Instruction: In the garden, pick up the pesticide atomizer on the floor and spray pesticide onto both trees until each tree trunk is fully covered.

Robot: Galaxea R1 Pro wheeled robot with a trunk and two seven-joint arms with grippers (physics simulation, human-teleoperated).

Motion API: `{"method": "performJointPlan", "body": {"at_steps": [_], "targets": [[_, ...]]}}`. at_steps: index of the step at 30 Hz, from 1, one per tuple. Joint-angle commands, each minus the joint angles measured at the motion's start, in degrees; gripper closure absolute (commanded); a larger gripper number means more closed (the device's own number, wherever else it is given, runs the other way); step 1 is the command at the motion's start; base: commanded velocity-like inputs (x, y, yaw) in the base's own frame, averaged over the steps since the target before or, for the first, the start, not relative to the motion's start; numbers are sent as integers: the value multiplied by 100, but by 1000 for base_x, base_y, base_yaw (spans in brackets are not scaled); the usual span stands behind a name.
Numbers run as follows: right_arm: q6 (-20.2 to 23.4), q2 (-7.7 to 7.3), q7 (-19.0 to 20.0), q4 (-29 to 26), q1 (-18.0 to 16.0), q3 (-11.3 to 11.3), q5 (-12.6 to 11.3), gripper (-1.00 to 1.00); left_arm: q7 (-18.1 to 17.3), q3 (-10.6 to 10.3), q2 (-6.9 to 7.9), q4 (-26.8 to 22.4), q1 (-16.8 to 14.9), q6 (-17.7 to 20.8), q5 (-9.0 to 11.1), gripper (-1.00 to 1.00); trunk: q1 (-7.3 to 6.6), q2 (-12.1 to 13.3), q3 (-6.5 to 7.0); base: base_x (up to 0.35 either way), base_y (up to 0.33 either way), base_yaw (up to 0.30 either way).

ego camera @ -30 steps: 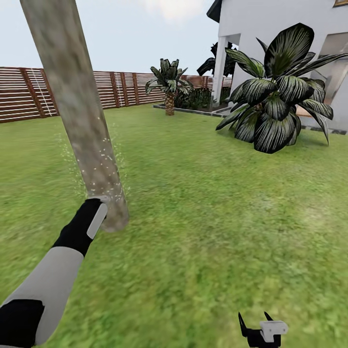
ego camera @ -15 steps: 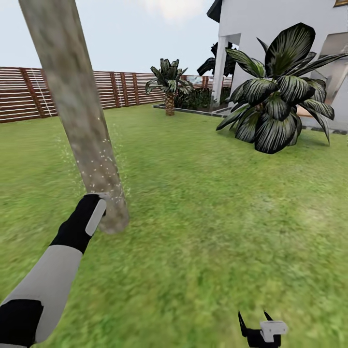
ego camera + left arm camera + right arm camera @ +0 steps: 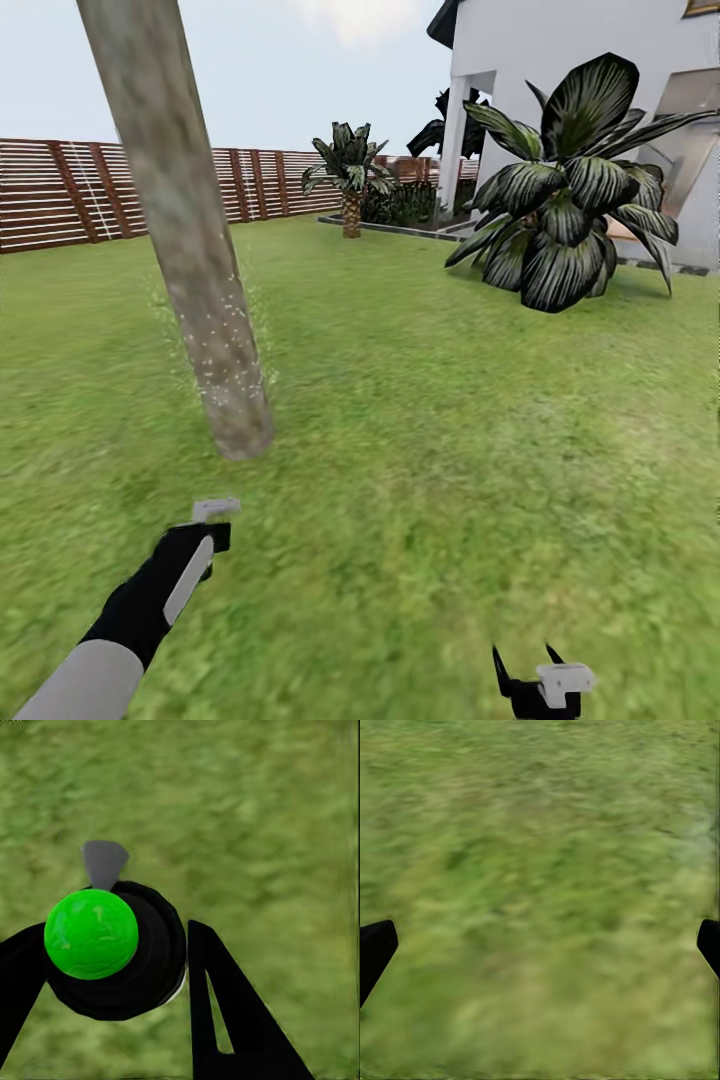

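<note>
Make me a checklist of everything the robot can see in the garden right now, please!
Surface: green grass lawn, grey stone edging by the bed and house.
Job's things: tree trunk leaning, white spray specks low on its bark; pesticide atomizer held in the left gripper.
Clutter: nothing seen.
Grippers: left gripper shut on the atomizer, apart from the trunk; right gripper open, empty, over grass.
Cables: nothing seen.
Surroundings: slatted wooden fence, white house, big leafy plant, small palm.

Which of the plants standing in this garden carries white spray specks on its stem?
The tall tree trunk nearest the left tool, pale grey-beige and leaning, has white specks around its lower part. The broad-leaved plant and the small palm have none.
</note>
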Motion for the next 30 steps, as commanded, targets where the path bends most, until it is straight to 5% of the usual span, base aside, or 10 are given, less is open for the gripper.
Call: {"method": "performJointPlan", "body": {"at_steps": [1, 5, 9, 12, 14, 17, 21, 23, 27, 30], "targets": [[0, 1, 0, 0, 0, 0, 0, -100, -572, -216, 174, 0, 88, -79, -193, 100, 0, 0, 0, -337, 0, 0], [17, 2, 5, -2, 0, 0, 0, -100, -3090, -752, 689, 159, 174, -323, -1028, 100, 0, 0, 0, -337, 0, 0], [270, 31, 21, -64, -27, 207, 33, -100, -5076, -820, 757, 665, 182, -1256, -2246, 100, 0, 0, 0, -337, 0, 0], [988, 133, 64, -178, -706, 624, 199, -100, -6237, -818, 746, 1174, 180, -1987, -3175, 100, 0, 0, 0, -129, 0, 0], [1582, 232, 267, -208, -1137, 949, 346, -100, -6620, -811, 743, 1523, 161, -2267, -3478, 100, 0, 0, 0, -24, 0, 0], [2097, 462, 1336, -260, -1613, 1252, 448, -100, -7110, -815, 733, 1794, 123, -2398, -3848, 100, 0, 0, 0, -6, 0, 0], [2442, 582, 3691, -715, -1942, 1321, 477, -100, -8035, -871, 608, 1838, 104, -2388, -4656, 100, 0, 0, 0, 0, 0, 0], [2752, 597, 4381, -987, -1964, 1333, 482, -100, -8175, -879, 494, 1846, 89, -2358, -4848, 100, 0, 0, 0, 0, 0, 0], [2831, 618, 4527, -1049, -1968, 1336, 585, -100, -8193, -886, 398, 1847, 46, -2330, -4885, 100, 0, 0, 0, 0, 0, 0], [2838, 631, 4551, -1052, -1969, 1336, 1098, -100, -8186, -889, 292, 1839, 13, -2160, -4914, 100, 0, 0, 0, 0, 0, 0]]}}
